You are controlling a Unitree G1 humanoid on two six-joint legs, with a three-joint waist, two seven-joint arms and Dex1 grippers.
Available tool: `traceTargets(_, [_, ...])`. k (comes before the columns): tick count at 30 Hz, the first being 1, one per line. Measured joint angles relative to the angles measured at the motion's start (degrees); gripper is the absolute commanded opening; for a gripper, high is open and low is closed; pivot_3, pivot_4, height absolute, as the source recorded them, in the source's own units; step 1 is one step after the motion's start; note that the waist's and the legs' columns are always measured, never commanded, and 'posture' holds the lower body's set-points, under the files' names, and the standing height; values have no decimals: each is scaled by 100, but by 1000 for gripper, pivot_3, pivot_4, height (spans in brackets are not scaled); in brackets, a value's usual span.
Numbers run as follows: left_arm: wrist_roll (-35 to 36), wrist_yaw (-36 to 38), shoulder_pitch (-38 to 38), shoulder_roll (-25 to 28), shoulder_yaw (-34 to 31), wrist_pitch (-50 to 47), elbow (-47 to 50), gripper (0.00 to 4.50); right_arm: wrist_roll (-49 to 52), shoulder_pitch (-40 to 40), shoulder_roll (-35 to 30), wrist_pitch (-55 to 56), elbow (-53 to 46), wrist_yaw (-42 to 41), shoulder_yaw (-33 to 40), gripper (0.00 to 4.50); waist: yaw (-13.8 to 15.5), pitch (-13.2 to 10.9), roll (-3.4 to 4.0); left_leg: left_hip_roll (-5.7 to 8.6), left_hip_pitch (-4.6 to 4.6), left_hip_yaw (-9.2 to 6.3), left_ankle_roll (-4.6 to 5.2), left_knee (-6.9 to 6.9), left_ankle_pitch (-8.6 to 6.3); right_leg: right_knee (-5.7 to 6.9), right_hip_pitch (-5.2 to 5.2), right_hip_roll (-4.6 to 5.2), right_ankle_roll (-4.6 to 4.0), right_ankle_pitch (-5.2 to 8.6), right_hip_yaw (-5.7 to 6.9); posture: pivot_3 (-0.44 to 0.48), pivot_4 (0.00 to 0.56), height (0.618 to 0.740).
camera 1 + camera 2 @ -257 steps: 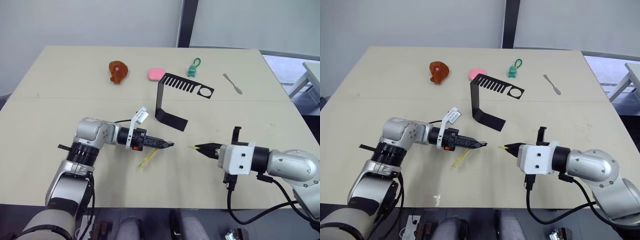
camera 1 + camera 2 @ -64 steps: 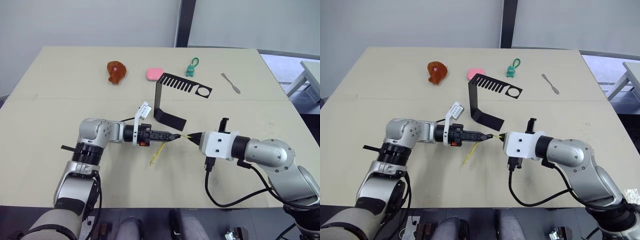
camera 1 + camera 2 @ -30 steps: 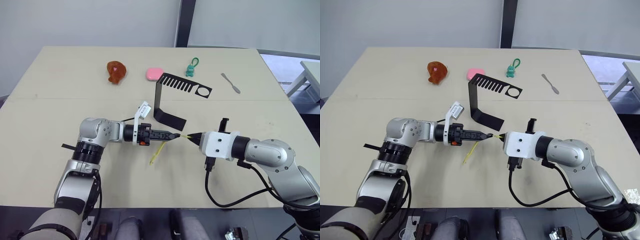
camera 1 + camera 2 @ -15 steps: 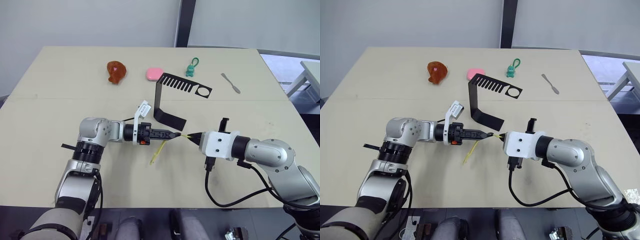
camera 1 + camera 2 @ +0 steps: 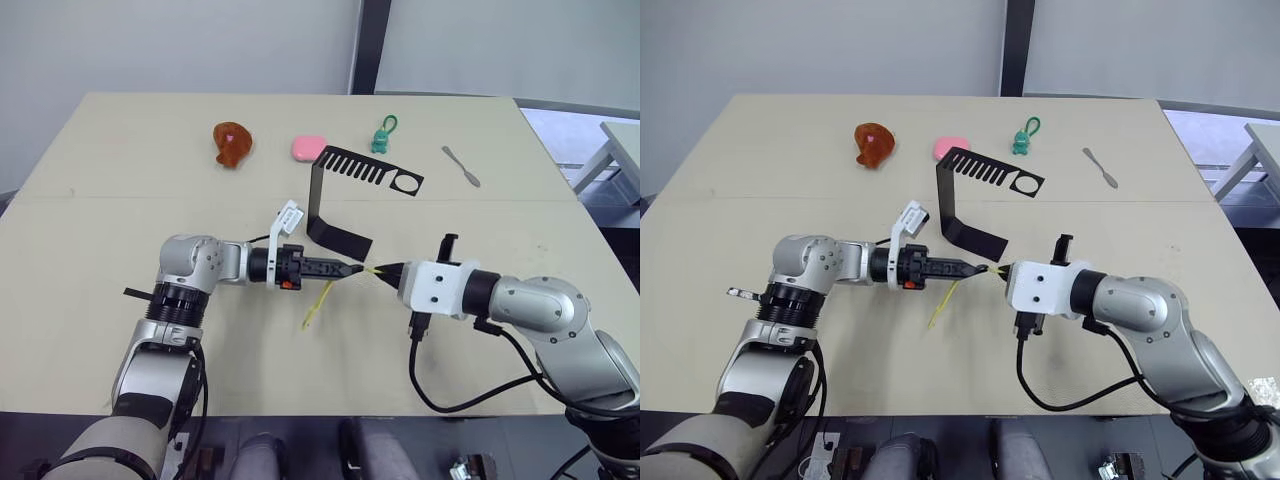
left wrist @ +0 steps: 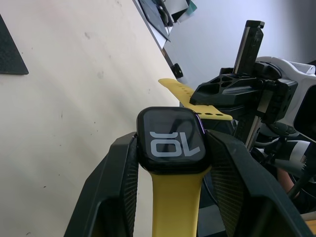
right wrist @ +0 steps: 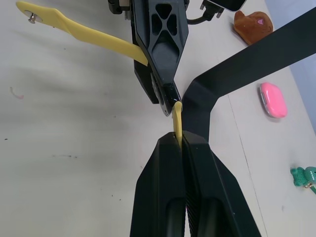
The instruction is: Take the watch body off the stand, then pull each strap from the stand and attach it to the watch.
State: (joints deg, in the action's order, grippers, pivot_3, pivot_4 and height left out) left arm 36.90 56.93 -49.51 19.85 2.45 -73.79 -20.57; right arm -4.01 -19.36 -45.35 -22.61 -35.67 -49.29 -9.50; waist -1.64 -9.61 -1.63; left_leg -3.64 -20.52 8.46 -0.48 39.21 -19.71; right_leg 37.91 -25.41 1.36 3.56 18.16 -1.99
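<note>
My left gripper [image 5: 346, 270] is shut on the watch body [image 6: 170, 140], a small black case with a white mark on its screen. One yellow strap [image 5: 318, 303] is fixed to the case and hangs down toward the table. My right gripper [image 5: 388, 270] is shut on the other yellow strap [image 7: 177, 117], whose free end [image 6: 195, 101] reaches the far edge of the watch body. The two grippers point at each other, nearly tip to tip, just in front of the black stand [image 5: 320, 200], whose slotted top arm [image 5: 372, 173] is bare.
Along the table's far side lie an orange-brown object [image 5: 232, 143], a pink object [image 5: 309, 148], a teal keychain figure [image 5: 384, 135] and a grey spatula [image 5: 463, 166]. The stand's flat base [image 5: 342, 241] lies close behind the grippers.
Since the earliest frames both grippers have closed in on each other, bringing the held strap's end up to the watch body. Over the last second almost nothing has moved.
</note>
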Motion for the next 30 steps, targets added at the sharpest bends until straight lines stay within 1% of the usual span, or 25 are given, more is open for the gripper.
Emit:
traceTargets(9, [0,-99,-3,-83,-136,-17,3,1592,-89,-58,10,1,18,0,-58,0,-5,0,0,0,0,0,0,0,0,0,0,0,0,0,0,0,150,740])
traceTargets(30, [0,-96,-6,-67,-140,-64,175,1592,-201,-307,53,11,226,-15,-271,0,-4,0,0,0,0,0,0,0,0,1,0,1,0,0,1,0,150,740])
